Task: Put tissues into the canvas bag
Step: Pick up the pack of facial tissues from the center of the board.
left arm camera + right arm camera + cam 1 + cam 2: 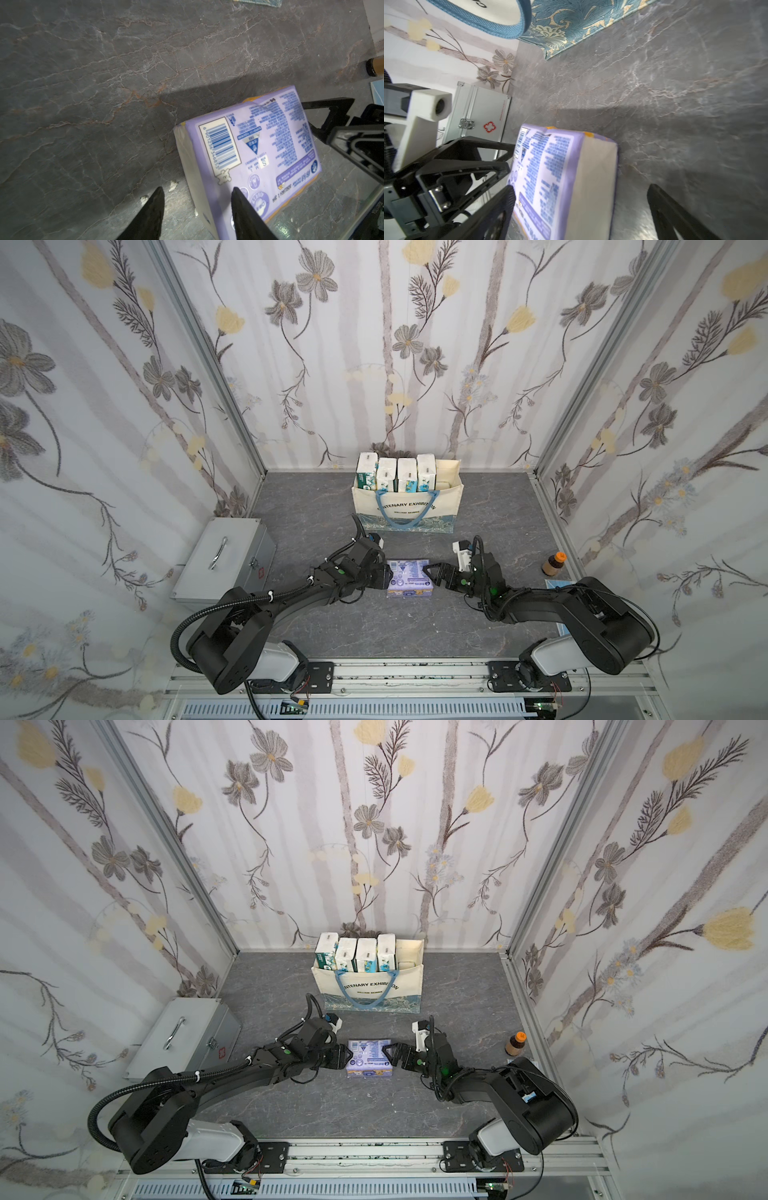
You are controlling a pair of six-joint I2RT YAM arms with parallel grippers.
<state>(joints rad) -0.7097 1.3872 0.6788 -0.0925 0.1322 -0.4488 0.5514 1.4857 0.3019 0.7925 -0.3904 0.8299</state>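
Note:
A lavender pack of tissues (409, 577) (369, 1057) lies flat, barcode face up, mid-table in front of the canvas bag (407, 512) (368, 990). Several tissue packs (392, 475) stand upright in the bag, filling all but its right end. My left gripper (385, 574) (197, 188) is at the pack's left end. It is open, with one finger over the printed top and the other beside the white side, table showing between. At the pack's right end, my right gripper (430, 576) (581, 187) is open wide and straddles the pack (571, 176) without touching it.
A silver metal case (224, 560) (481, 116) stands at the left, close to my left arm. A brown bottle with an orange cap (555, 564) (375, 66) and a flat blue packet (559, 585) sit at the right wall. The bag's blue handle (483, 22) hangs down its front.

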